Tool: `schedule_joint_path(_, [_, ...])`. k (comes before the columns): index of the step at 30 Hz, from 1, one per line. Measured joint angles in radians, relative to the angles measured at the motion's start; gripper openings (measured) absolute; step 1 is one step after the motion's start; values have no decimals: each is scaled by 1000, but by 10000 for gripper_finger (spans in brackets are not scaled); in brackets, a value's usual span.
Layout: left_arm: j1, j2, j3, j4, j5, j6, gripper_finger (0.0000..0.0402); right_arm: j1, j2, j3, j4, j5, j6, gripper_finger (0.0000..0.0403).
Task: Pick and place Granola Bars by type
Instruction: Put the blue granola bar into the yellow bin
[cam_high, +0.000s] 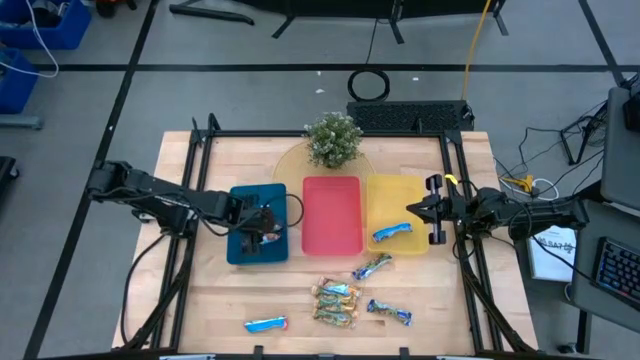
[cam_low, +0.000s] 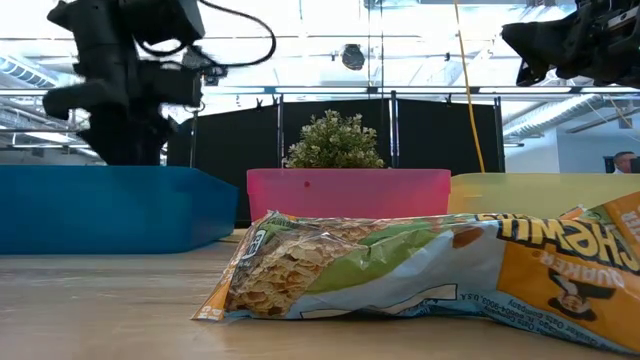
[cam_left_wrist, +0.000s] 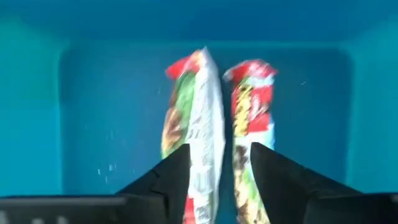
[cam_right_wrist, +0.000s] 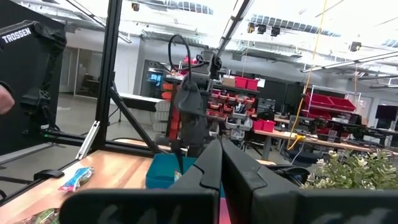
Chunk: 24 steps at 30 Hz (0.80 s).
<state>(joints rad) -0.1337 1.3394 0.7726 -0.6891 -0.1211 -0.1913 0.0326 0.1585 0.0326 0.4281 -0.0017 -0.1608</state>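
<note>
Wooden table (cam_high: 250, 300) is bearing three trays side by side, blue (cam_high: 240, 252), red (cam_high: 332, 215) and yellow (cam_high: 385, 195), with a plant (cam_high: 333, 138) behind the red one; we are seeing a dark frame running along the table's edges. We are finding the left gripper (cam_left_wrist: 219, 171) hanging over the blue tray, its fingers (cam_left_wrist: 171, 177) parted on either side of a red-and-green bar (cam_left_wrist: 198, 134); whether they are touching its wrapper we cannot tell. A second bar (cam_left_wrist: 250, 106) of that kind is lying just beside it on the tray floor, and the tray walls are closing in around both. We are locating the right gripper (cam_right_wrist: 221, 163) raised over the yellow tray's outer edge, its fingers pressed together and holding nothing. One blue bar (cam_high: 392, 232) is resting in the yellow tray. Loose bars are lying on the open wood in front of the trays: a cluster (cam_high: 336, 300) near the middle, one (cam_high: 372, 266) near the yellow tray's front, one (cam_high: 389, 313) to the right and a blue one (cam_high: 266, 324) well apart on the left. Bare table is lying between these bars and the front edge.
</note>
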Motion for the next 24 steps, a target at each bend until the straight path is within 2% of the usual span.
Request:
schedule_joint_path(5, [-89,-127,2,253,-20,211,195,0,0,0,-13,0,0,0])
schedule_joint_path(8, [-91,-263,0,322,-72,302,177,0,0,0,-16,0,0,0])
schedule_joint_path(11, [-75,-423,-35,369,-85,313,145,0,0,0,-16,0,0,0])
schedule_joint_path(14, [-74,-562,-166,503,-69,314,100,0,0,0,-15,0,-6,0])
schedule_joint_path(19, [-62,-721,-446,839,-86,348,14,0,0,0,-15,0,-16,0])
schedule_joint_path(24, [-48,-811,-634,1062,-57,345,15,0,0,0,-14,0,-19,0])
